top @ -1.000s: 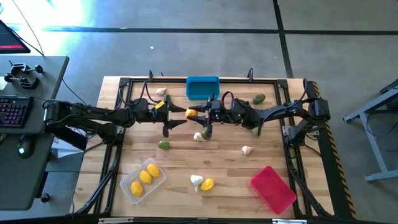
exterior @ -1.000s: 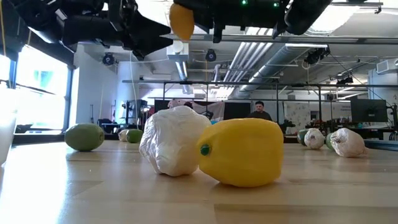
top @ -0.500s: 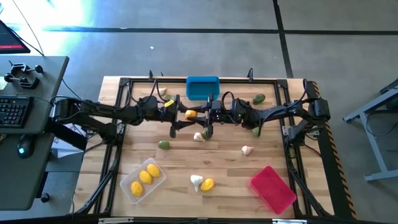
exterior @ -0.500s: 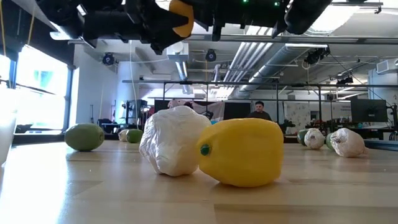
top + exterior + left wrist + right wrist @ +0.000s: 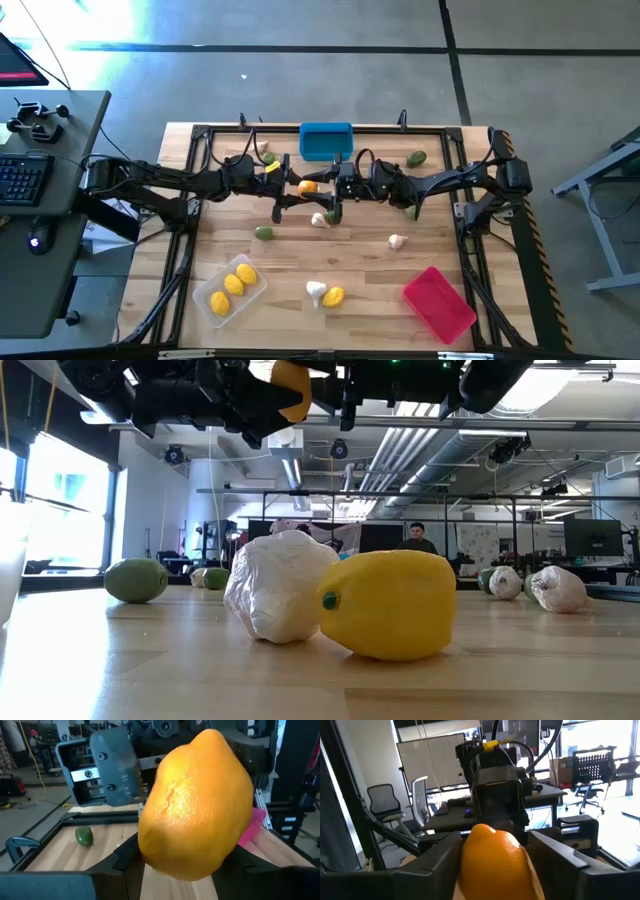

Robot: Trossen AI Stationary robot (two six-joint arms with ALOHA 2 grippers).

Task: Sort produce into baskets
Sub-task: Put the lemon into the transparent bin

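Two grippers are meeting mid-air at frame centre: left gripper [image 5: 297,187] clamping the lemon [image 5: 308,185], long axis upright; right gripper [image 5: 322,186] spreading apart around it.

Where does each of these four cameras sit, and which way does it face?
High: above the table, looking straight down; both arms show.
Low: at tabletop height, looking level across; arms overhead.
Left wrist: on the left arm, looking past its jaws at the held lemon.
Right wrist: on the right arm, facing the left arm; its jaws show.
All share that lemon.
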